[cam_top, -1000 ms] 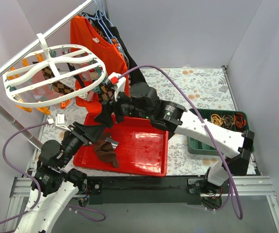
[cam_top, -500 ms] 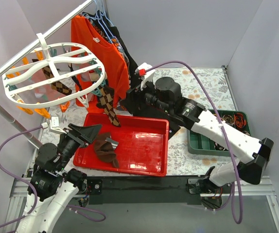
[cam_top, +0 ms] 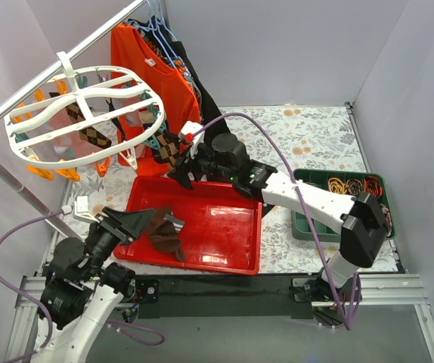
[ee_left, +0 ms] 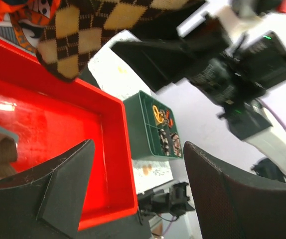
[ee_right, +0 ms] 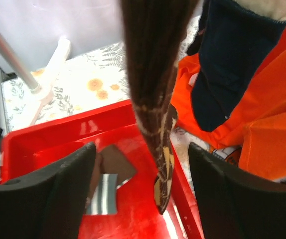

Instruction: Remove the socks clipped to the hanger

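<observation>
Hanging from a rail (cam_top: 103, 32) in the upper left of the overhead view, the white oval hanger (cam_top: 73, 83) carries orange and teal clips (cam_top: 69, 174) around its rim. Brown argyle socks (cam_top: 90, 137) are clipped beneath it. A further argyle sock (cam_top: 167, 148) hangs at the hanger's right edge, in front of the orange shirt (cam_top: 164, 83), its toe over the far left corner of the red tray (cam_top: 224, 227).

The right gripper (ee_right: 142, 164) is spread wide and holds nothing. Its wrist view shows that argyle sock hanging edge-on between the two fingers (ee_right: 58, 199), with a gap on each side; no contact is seen.

The left gripper (ee_left: 139, 145) is likewise spread wide and empty. In the overhead view it sits at the lower left, at the tray's near left edge. Just beside it, a dark brown sock (cam_top: 164, 236) lies crumpled in the left half of the tray. The gripper does not touch this sock.

A green bin (cam_top: 308, 223) stands right of the tray on the floral tabletop (cam_top: 315, 132), with small coiled items inside.
</observation>
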### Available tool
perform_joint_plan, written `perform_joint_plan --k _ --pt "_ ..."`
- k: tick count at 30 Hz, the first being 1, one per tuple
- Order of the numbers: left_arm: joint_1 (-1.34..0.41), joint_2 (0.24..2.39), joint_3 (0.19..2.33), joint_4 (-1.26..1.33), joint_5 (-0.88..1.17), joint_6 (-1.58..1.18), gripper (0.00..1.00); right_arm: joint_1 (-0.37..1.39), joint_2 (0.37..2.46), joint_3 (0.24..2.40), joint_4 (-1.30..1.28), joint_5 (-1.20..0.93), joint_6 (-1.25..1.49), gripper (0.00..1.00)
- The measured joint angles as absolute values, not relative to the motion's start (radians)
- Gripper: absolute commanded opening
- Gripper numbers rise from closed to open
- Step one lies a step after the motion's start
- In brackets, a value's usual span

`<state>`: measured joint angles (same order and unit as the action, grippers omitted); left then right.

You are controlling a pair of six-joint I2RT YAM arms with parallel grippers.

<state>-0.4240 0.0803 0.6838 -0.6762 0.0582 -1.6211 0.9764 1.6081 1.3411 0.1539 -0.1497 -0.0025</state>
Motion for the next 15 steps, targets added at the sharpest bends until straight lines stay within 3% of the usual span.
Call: perform_joint_plan --k 1,3,4,6,7,10,15 --pt "-0.424 0.060 0.683 -0.692 0.063 -1.631 0.69 0.976 1.627 1.342 0.174 -0.149 0.002 0.60" --pt "-0.424 0.020 0.680 -0.719 0.068 -1.654 0.69 0.980 1.664 1.349 0.197 -0.139 0.010 0.53" --pt "-0.424 0.003 0.678 -0.732 0.070 -1.668 0.69 0.982 1.679 1.353 0.205 -0.131 0.018 0.42" --pt "-0.424 -0.001 0.672 -0.749 0.072 -1.693 0.68 0.992 1.697 1.354 0.213 -0.109 0.025 0.31" --pt "-0.424 -0.001 0.663 -0.758 0.072 -1.704 0.68 1.001 1.702 1.354 0.214 -0.097 0.035 0.19" --pt "-0.424 -0.001 0.640 -0.789 0.072 -1.725 0.71 1.030 1.703 1.356 0.226 -0.073 0.057 0.02" --pt "-0.424 0.001 0.630 -0.812 0.070 -1.721 0.79 1.079 1.699 1.361 0.243 -0.047 0.107 0.01"
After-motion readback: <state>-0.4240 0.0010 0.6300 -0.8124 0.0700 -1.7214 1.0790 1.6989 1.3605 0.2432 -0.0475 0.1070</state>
